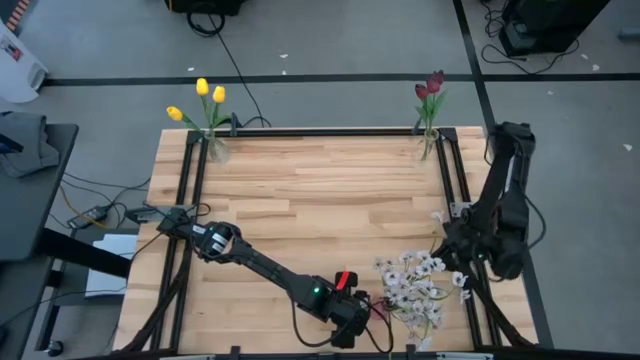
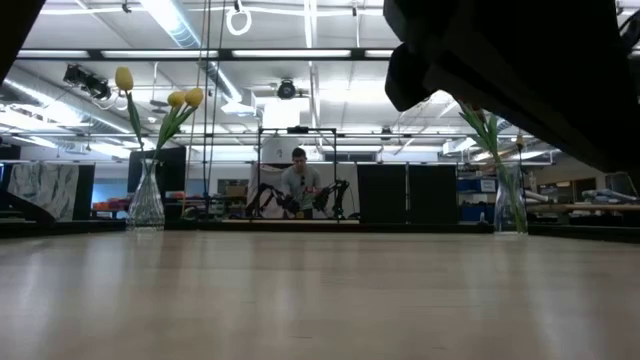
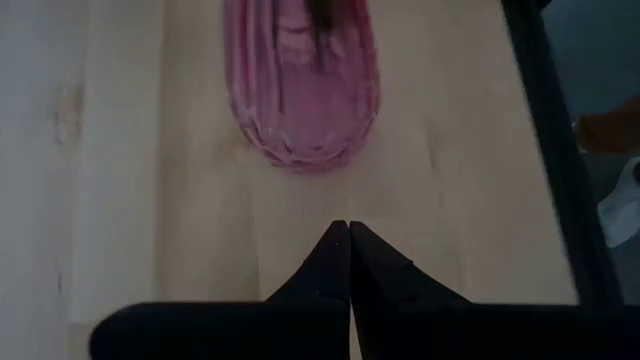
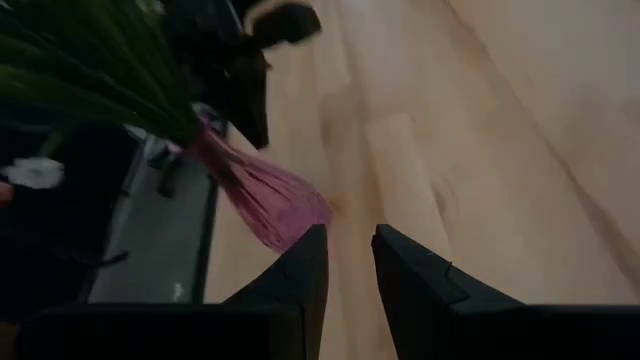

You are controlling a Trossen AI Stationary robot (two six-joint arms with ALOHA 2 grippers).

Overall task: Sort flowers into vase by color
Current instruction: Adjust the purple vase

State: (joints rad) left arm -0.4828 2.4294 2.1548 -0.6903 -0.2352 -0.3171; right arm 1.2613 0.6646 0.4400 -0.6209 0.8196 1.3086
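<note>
**Closed claw nose-to-nose with the pink-wrapped end of a white bouquet**

Left gripper [image 3: 348, 228] has its two fingers pressed together with nothing between them, low over the table [image 1: 320, 200] near its 6 o'clock edge as seen from above. Just ahead of the fingertips, not touching, lies the pink wrapped end of the bunch of white flowers. The wrapping points its rounded end at the claw, and its long axis runs roughly in line with the claw's reach. From above, the wrapping sits at about 2 o'clock of this claw, at the edge of the heap of whitish blossoms [image 1: 415, 285].

Right gripper [image 4: 348, 232] looks on from the 4 o'clock side, fingers slightly apart and empty. From there the bundle of green stems slants away obliquely.

Yellow tulips [image 1: 205, 95] stand in the vase [image 1: 216, 150] at the 11 o'clock corner. Red tulips [image 1: 430, 88] stand in the far vase [image 1: 428, 145] at 1 o'clock.

The left arm looks nearer to the wrapping. It would have to spread its fingers and turn across the bunch, because an end-on approach offers only the wrapping's rounded end.
</note>
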